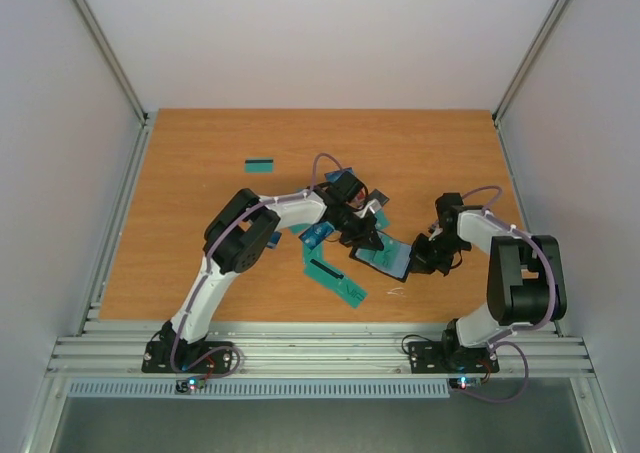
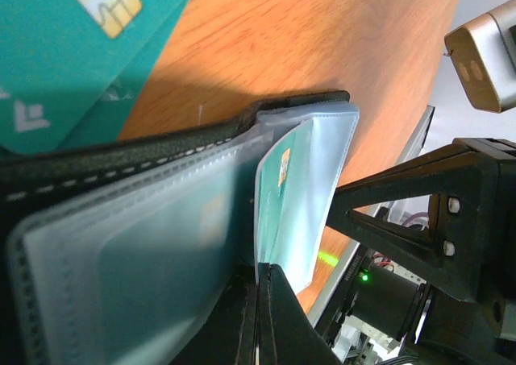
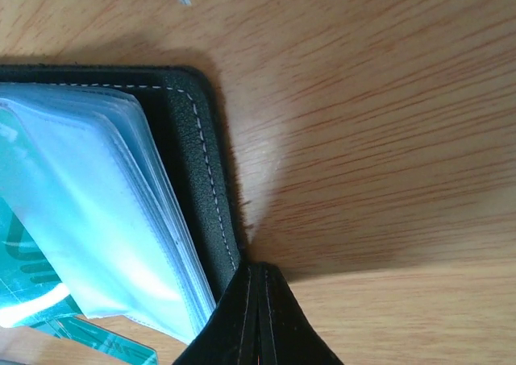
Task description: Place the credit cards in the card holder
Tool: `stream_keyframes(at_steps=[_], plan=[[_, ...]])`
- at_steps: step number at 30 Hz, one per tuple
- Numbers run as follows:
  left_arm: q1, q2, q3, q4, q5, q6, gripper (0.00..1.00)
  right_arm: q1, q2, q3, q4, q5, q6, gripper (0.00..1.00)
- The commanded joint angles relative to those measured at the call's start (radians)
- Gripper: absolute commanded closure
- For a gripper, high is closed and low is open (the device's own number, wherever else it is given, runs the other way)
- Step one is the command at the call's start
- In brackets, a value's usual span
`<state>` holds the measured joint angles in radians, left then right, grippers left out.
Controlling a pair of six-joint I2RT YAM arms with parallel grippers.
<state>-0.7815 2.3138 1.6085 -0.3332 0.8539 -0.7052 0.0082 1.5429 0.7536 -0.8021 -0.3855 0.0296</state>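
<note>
Left jaw clamped on a teal card at a sleeve, right jaw on card holder (image 1: 385, 258): black stitched cover, clear sleeves, teal card (image 2: 282, 196) inside.

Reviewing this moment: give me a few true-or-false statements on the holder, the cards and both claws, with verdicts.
1. The black folding card holder lies open, its clear plastic sleeves showing. True.
2. Every sleeve is empty. False: a teal chip card sits in one.
3. The right claw is shut on the holder's stitched cover edge. True.
4. The left claw hovers far from the holder. False: it is shut on a teal card at a sleeve.
5. No cards remain outside the holder. False: teal plastic cards lie loose on the wooden table.
</note>
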Motion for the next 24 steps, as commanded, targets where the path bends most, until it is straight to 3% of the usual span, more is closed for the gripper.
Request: stream_keyframes(at_steps=[1, 16, 21, 24], plan=[[-0.023, 0.076, 0.050, -0.065, -0.029, 0.031, 1.00, 0.006, 0.051, 0.007, 0.048, 0.023, -0.012, 0.99], [-0.042, 0.145, 0.213, -0.256, -0.022, 0.154, 0.99, 0.007, 0.082, 0.026, 0.076, -0.042, -0.013, 0.99], [-0.045, 0.140, 0.256, -0.345, -0.050, 0.200, 0.88, 0.008, 0.092, 0.028, 0.081, -0.054, -0.013, 0.99], [-0.045, 0.090, 0.256, -0.376, -0.104, 0.224, 0.73, 0.008, 0.085, 0.027, 0.078, -0.057, -0.013, 0.99]])
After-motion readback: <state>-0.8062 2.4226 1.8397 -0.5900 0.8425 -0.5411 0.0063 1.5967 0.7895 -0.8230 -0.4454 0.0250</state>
